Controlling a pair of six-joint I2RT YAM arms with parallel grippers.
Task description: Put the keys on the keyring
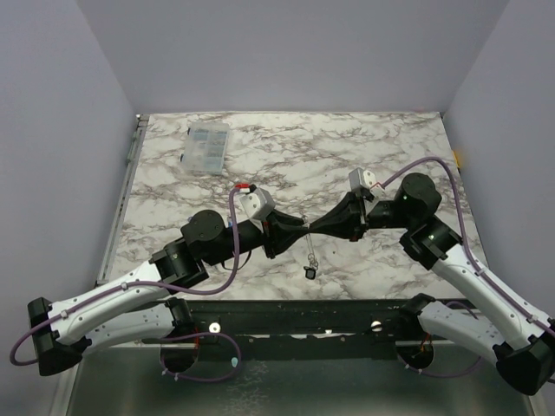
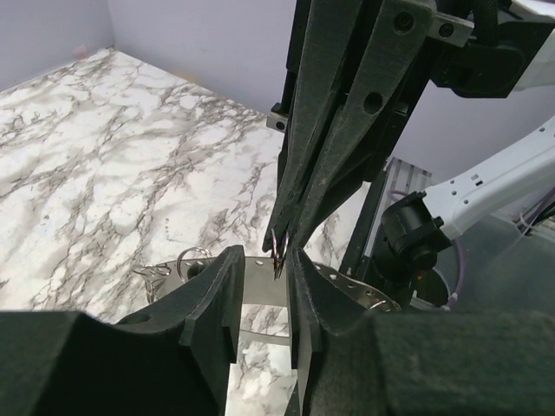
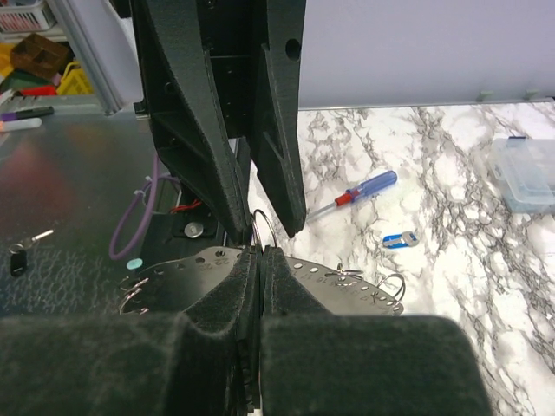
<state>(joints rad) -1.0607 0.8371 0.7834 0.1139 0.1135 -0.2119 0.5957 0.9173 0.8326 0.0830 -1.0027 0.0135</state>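
The right gripper (image 3: 260, 252) is clenched on the keyring (image 3: 265, 227), pinching its thin metal ring. The left gripper (image 2: 264, 256) has its fingers parted, straddling the right gripper's tip. A key (image 1: 310, 272) hangs beneath that tip.

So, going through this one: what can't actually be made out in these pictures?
- Top view: dark key, too small to tell whether it hangs from something or lies on the table.
- Left wrist: thin metal ring shows only as a sliver; the fingers of the right pincer cover the rest.
- Right wrist: clear box is cut off by the right edge.
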